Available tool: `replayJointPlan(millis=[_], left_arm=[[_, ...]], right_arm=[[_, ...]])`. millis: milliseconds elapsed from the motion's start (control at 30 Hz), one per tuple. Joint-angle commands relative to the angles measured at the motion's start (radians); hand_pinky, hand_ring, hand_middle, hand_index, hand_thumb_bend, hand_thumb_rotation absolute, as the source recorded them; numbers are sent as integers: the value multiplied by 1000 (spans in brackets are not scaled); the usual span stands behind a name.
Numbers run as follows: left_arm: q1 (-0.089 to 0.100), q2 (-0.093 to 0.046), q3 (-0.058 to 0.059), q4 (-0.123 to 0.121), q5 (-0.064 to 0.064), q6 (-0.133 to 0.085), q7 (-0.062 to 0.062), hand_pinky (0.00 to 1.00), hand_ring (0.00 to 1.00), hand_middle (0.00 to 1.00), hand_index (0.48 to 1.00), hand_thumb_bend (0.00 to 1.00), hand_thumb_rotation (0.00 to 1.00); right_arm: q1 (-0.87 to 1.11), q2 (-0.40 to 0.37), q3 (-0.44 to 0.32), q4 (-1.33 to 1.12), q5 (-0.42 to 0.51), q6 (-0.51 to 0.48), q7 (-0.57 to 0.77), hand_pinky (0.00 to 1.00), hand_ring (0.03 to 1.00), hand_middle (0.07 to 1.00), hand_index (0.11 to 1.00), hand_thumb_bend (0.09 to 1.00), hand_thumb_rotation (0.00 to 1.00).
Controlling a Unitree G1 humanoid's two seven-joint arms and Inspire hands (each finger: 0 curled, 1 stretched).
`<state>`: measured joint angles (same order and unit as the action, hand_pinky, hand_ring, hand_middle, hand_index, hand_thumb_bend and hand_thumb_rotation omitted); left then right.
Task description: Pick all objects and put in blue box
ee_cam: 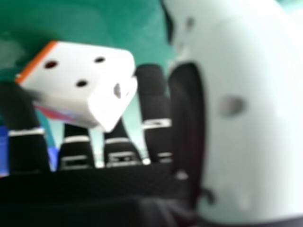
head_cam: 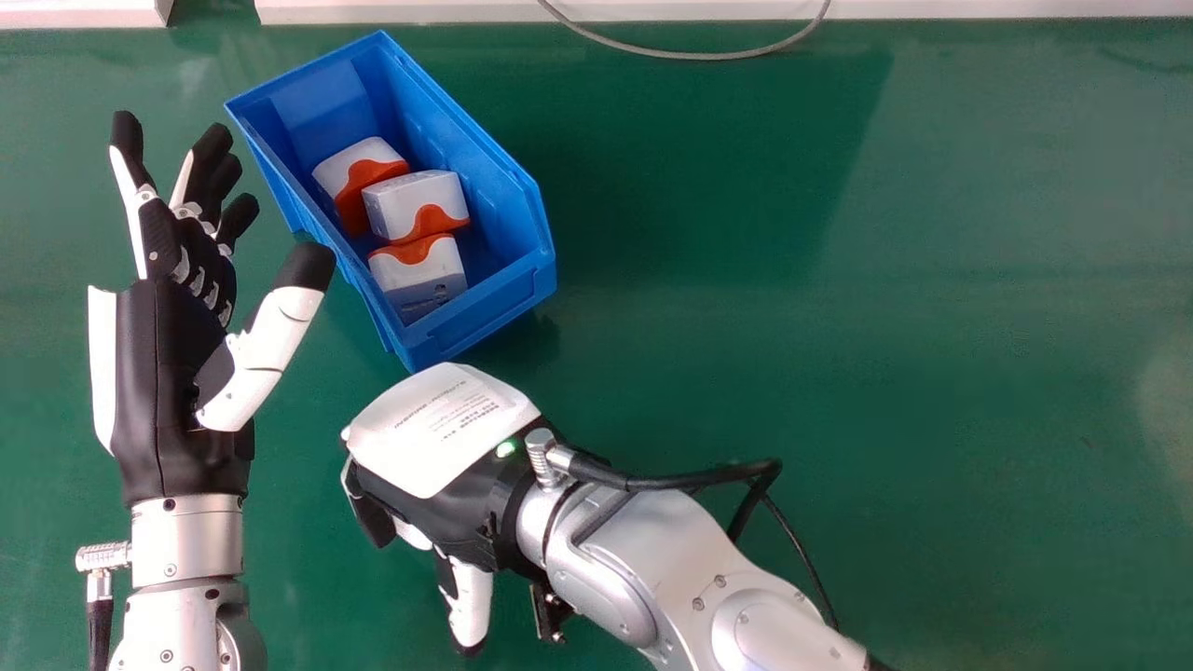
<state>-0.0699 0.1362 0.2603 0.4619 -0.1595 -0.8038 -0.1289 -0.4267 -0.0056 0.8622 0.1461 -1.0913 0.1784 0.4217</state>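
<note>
Though seemingly near the end, with three blocks inside the blue box, apparently just needs adding one last block, lying before the wide, ungripping fingers of the right hand, with the left hand spread beside the box.

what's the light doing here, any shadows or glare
Head view: a broad shadow darkens the green table right of the blue box, with pale glare near the view's right edge; right hand view: the right hand's thumb shines brightly.
</note>
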Motion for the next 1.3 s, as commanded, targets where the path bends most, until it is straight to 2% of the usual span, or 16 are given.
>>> replayJointPlan(millis=[0,67,167,233,300,433,467,533,567,633,700,900,1000,1133,1167,1267], left_arm=[[6,5,5,-18,2,-8,6,910,944,939,924,833,519],[5,6,6,-15,5,-11,8,909,943,939,924,837,523],[6,6,5,-18,-1,-6,4,911,944,938,924,847,531],[7,6,6,-19,5,-4,9,911,944,938,923,855,535],[6,8,6,-16,8,-8,10,910,944,937,923,856,537],[3,7,4,-12,-8,-17,-5,910,944,938,922,853,535],[4,7,4,-13,-8,-15,-5,911,945,940,923,846,530],[5,7,6,-15,11,-10,10,912,945,941,924,844,529],[4,8,6,-13,13,-12,11,909,943,939,924,849,536],[1,9,6,-6,6,-19,3,908,942,939,925,851,538],[-1,9,7,-4,3,-19,2,910,944,940,926,846,537],[5,6,5,-15,-5,-13,-2,909,943,940,927,844,532],[9,7,8,-15,14,-18,12,910,944,941,927,845,530],[11,5,7,-17,31,-20,30,903,938,935,924,846,541],[11,3,5,-18,24,-19,27,902,937,934,924,846,543],[12,-4,4,-24,25,-6,36,906,937,933,920,851,541]], right_arm=[[20,8,-1,24,34,-30,-43,355,583,649,573,679,0],[19,3,0,35,47,-52,-80,301,494,586,570,615,0],[22,-6,1,48,59,-93,-147,260,406,524,564,550,0],[25,-8,-3,56,72,-113,-173,246,377,504,561,527,0],[25,-10,-7,57,87,-126,-180,244,371,500,561,523,0],[34,-11,-13,58,99,-154,-225,246,364,496,559,517,0],[34,-11,-13,60,103,-160,-232,247,360,493,558,513,0],[32,-14,-13,63,110,-170,-240,247,357,491,558,510,0],[30,-16,-13,65,113,-175,-245,248,356,491,556,508,0],[29,-17,-15,67,121,-184,-252,249,355,491,555,508,0],[27,-18,-18,64,126,-189,-249,251,355,491,554,507,0],[35,-23,-33,37,152,-200,-244,249,349,482,555,506,0],[52,-39,-57,-54,163,-167,-185,250,349,482,554,506,0],[63,-72,-128,-282,154,-43,11,262,356,492,551,506,0],[69,-82,-166,-352,166,-25,35,264,358,493,551,506,0],[82,-103,-266,-493,203,-6,45,234,350,475,552,505,0]])
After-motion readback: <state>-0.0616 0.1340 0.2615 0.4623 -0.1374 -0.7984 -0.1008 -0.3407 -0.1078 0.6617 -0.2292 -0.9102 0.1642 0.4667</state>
